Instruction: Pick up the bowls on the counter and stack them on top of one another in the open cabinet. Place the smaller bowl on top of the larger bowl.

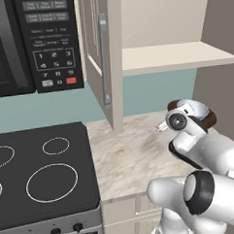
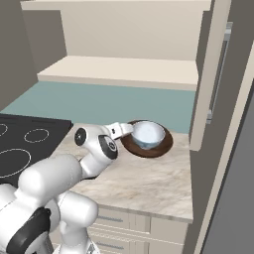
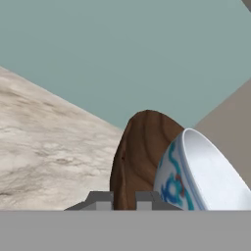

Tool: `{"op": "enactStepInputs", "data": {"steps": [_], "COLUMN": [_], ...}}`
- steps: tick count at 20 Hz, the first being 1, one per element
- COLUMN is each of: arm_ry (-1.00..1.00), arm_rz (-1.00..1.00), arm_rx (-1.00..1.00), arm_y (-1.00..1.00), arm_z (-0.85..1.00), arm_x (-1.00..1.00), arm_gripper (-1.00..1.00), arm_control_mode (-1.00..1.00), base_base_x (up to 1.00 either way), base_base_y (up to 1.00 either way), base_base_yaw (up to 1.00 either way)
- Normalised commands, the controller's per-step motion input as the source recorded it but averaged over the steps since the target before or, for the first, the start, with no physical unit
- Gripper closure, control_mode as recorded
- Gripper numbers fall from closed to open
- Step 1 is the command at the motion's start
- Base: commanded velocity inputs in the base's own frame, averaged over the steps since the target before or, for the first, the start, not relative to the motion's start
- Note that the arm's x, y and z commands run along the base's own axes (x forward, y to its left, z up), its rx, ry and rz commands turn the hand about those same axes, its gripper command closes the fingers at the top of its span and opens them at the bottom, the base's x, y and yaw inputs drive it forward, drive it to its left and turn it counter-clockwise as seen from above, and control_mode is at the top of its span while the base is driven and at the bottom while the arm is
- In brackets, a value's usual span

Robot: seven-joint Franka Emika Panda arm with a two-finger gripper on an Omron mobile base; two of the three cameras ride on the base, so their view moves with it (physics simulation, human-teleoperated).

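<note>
Hand view — tool (image 3: 122, 200) pinched on larger bowl (image 3: 139, 152), smaller bowl (image 3: 196, 176) alongside

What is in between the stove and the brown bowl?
In the right base view, bare beige counter and the robot's white arm lie between the black stove and the brown bowl; the small blue bowl sits inside it.

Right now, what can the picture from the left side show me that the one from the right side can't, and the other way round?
Left base view alone: a black microwave with its keypad, above the stovetop. Right base view alone: a clear view of the small pale blue bowl sitting inside the wide brown bowl on the counter. Both share the black stovetop, the marbled counter, the open cabinet's shelf, and the white arm.
</note>
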Motion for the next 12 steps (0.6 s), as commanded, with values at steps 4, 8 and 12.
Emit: {"op": "enactStepInputs", "data": {"steps": [4, 8, 12], "arm_ry": [0.06, 0.10, 0.13], "arm_rz": [-0.01, -0.01, 0.00], "arm_rx": [-0.04, -0.04, -0.04], "arm_y": [0.00, 0.00, 0.00], "arm_z": [0.52, 0.50, 0.42], "arm_x": [-0.22, -0.22, -0.26], "arm_gripper": [1.00, 1.00, 1.00], "arm_control_mode": [-1.00, -1.00, -1.00], "base_base_x": [0.00, 0.00, 0.00], "base_base_y": [0.00, 0.00, 0.00], "base_base_yaw": [0.00, 0.00, 0.00]}}
